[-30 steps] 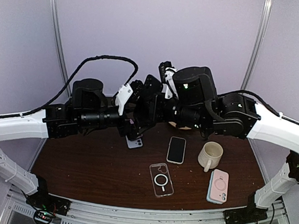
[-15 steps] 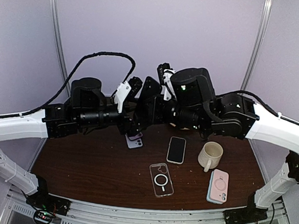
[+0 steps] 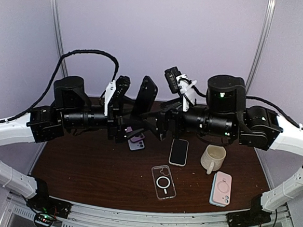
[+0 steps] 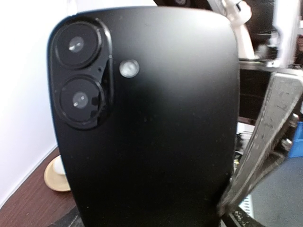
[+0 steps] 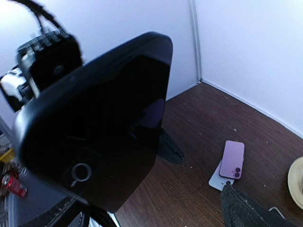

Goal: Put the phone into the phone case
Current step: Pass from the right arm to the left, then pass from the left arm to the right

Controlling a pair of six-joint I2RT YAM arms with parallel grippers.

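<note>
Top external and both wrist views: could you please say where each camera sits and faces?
Top external: above, behind the bases, looking down on the table; left arm, right arm show.
Left wrist: on left arm, facing the back of the black phone; one finger shows.
Right wrist: on right arm, facing its front, purple phone beyond; one fingertip shows.
Shared: all see the black phone.

**Black phone held up, mid-table**

Left gripper (image 3: 128,112) grips black phone (image 3: 146,95), upright, above table (image 3: 85,171). Right gripper (image 3: 160,125) is near the phone, clear of it. Lying flat: dark phone (image 3: 178,152), clear case (image 3: 163,182), pink case (image 3: 220,188), purple phone (image 3: 135,138). Mug (image 3: 213,158) stands beside dark phone.
</note>
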